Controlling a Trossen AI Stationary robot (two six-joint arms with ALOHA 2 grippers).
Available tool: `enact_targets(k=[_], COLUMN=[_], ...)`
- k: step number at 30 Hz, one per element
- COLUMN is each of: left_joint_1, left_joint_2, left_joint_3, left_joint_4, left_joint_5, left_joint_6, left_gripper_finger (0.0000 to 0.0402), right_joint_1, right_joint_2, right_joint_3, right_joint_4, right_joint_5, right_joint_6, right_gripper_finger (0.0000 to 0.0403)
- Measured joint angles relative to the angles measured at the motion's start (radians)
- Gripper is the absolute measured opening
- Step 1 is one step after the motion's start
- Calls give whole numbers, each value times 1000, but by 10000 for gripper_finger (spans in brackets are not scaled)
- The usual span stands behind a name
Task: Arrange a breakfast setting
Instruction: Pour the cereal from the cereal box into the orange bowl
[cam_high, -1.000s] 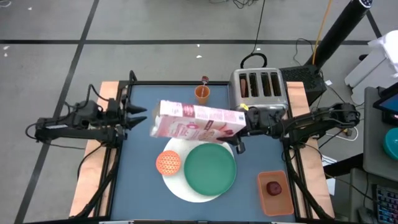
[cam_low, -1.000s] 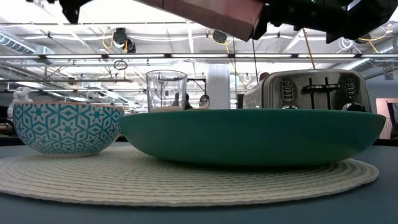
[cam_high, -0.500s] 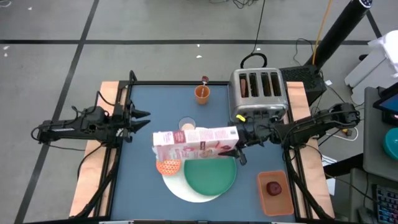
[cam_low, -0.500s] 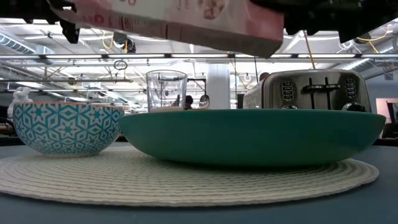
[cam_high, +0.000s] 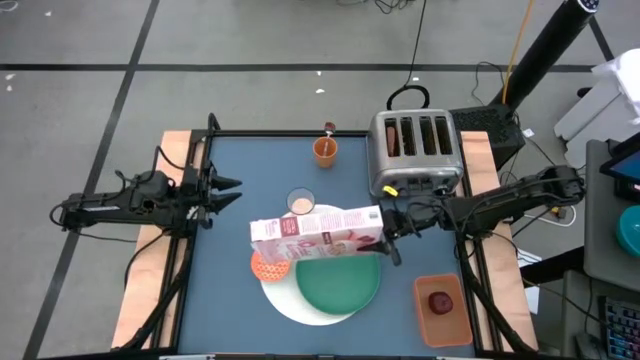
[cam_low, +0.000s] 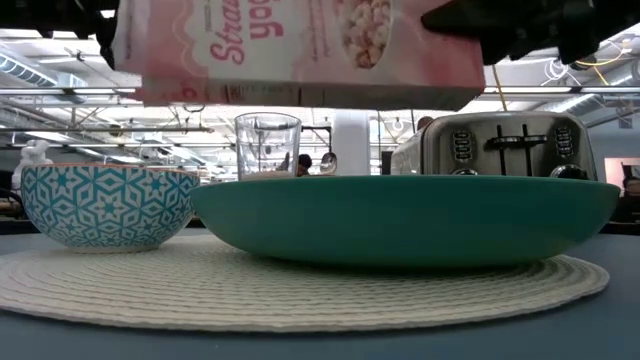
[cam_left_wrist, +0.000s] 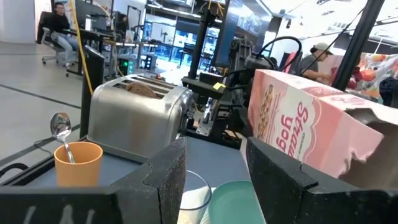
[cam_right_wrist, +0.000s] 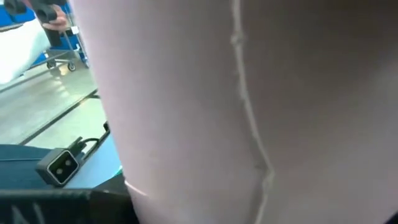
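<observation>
The pink cereal box (cam_high: 315, 228) lies level in the air above the small orange bowl (cam_high: 266, 267) and the far rim of the large green plate (cam_high: 338, 282). Bowl and plate both stand on the round white mat (cam_high: 292, 303). My right gripper (cam_high: 387, 228) is shut on the box's right end. In the low view the box (cam_low: 300, 45) hangs above the bowl (cam_low: 108, 205) and the plate (cam_low: 400, 220). The glass of milk (cam_high: 301, 201) stands behind the box. My left gripper (cam_high: 228, 190) is open and empty at the table's left, and the box's torn end (cam_left_wrist: 364, 127) shows in its wrist view. My right gripper holds the cereal box by its right end (cam_high: 376, 226), coming level from the table's right side, along the box's length. The box is lifted clear and lies level, stretching left over the bowl and plate. In the right wrist view the box (cam_right_wrist: 249, 93) hides the fingers.
A silver toaster (cam_high: 415, 150) stands at the far right. An orange cup with a spoon (cam_high: 325, 150) stands at the far middle. An orange tray (cam_high: 441, 322) holding a dark red fruit (cam_high: 440, 301) sits at the near right.
My right gripper has carried the box toward the table's near edge and down. The box was slanted and is now level, its printed face turned toward the near side, over the bowl and plate.
</observation>
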Motion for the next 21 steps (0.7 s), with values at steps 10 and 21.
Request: enact_targets(k=[10,21], left_joint_1=[0,0], left_joint_2=[0,0], left_joint_3=[0,0], left_joint_4=[0,4], left_joint_5=[0,-1], left_joint_6=[1,-1], left_gripper_finger=[173,173], right_joint_1=[0,0], right_joint_2=[-40,-75], right_joint_3=[0,0], right_joint_4=[-118,-61], right_joint_5=[-1,-6], right_joint_6=[44,31], right_gripper_finger=[220,221])
